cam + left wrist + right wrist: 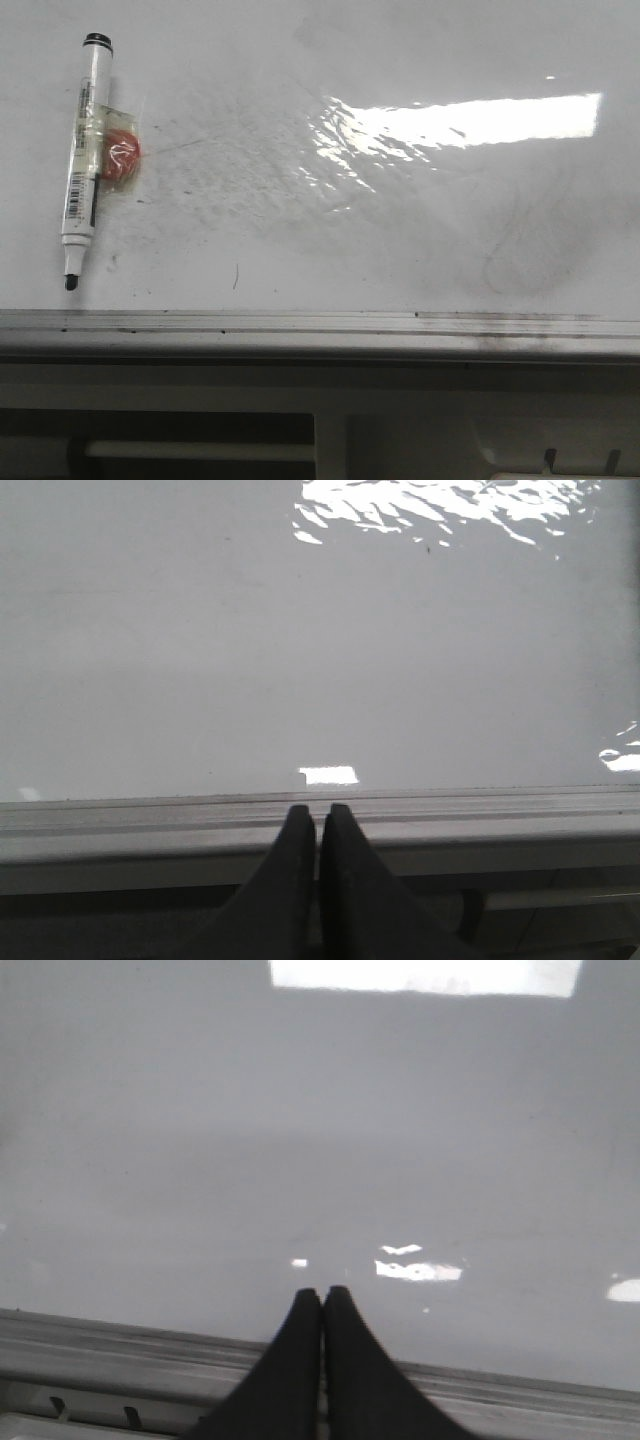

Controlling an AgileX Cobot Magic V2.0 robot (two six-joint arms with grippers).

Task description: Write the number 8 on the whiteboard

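Note:
The whiteboard (330, 230) fills the front view, glossy white with grey smudges, black flecks and a silver edge rail (300, 322) along its near side. No drawn number 8 shows on it; only faint erased marks. A white marker (83, 160) with a black uncapped tip lies at the board's left, a red ball (121, 157) taped to its side. My left gripper (319, 814) is shut and empty over the rail. My right gripper (322, 1296) is shut and empty at the board's near edge. Neither gripper shows in the front view.
A bright glare patch (470, 122) lies on the board's right half. Below the rail, a pale frame with a horizontal white bar (200, 451) runs along the near side.

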